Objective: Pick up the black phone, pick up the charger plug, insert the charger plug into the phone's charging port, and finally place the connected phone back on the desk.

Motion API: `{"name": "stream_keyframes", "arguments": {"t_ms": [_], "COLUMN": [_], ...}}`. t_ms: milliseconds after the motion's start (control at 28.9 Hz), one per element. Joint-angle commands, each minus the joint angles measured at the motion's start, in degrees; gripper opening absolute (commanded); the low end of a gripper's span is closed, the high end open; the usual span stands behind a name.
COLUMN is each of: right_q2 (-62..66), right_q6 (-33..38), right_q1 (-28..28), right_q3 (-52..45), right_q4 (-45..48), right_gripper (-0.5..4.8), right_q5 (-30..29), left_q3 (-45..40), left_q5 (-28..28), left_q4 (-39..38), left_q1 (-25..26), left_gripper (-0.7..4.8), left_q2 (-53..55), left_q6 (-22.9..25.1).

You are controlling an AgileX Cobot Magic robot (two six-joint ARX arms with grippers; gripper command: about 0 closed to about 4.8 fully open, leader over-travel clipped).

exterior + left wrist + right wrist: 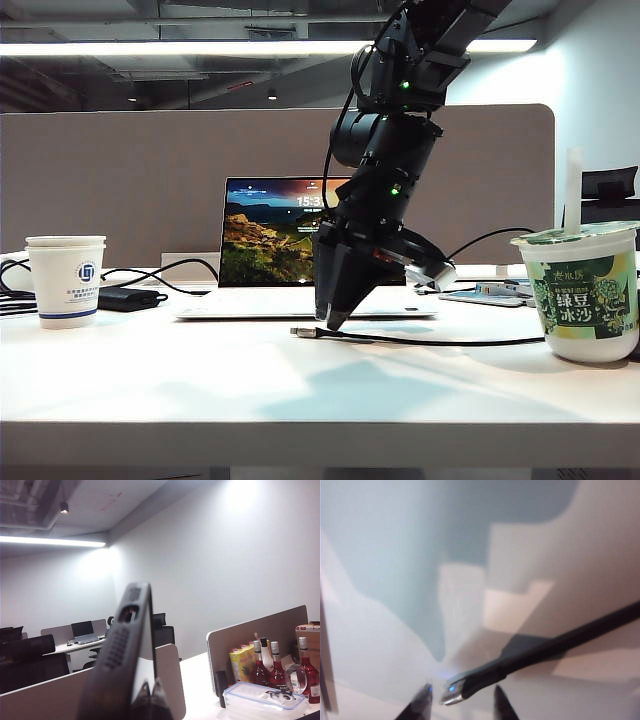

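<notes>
Silver-tipped black-cabled charger plug [453, 694] lies flat on the white desk [200, 390], between the half-open right gripper's [461, 703] fingertips; the left gripper [150, 700], closed, holds the matte black phone [122, 665] upright.

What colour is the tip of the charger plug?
Shiny silver, on a black cable; the right wrist view shows the charger plug best, between the right gripper fingertips.

Open desk [150, 380] lies between paper cup [66, 280] and dessert tub [585, 290]; laptop [290, 250] blocks behind.
</notes>
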Motion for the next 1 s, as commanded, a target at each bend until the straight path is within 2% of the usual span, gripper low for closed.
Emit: {"name": "stream_keyframes", "arguments": {"t_ms": [35,588,1003], "right_q2": [-0.31,-0.22,-0.22], "right_q6": [-0.13,0.31,0.52], "right_q1": [0.22,0.22,0.92], "right_q3": [0.20,0.22,0.22], "right_q4": [-0.11,1.22,0.74], "right_gripper": [1.56,1.56,1.49], "right_q5": [0.90,-2.54,-3.04], "left_q3": [0.46,0.46,0.46], "left_q5": [0.07,0.31,0.31], "left_q4": [2.21,3.06,3.13], "left_q1": [0.09,0.09,0.09], "left_gripper": [-0.07,-0.07,-0.07], "left_q2": [-0.28,-0.31,-0.98], "left_q6": [0.22,0.07,0.15]}}
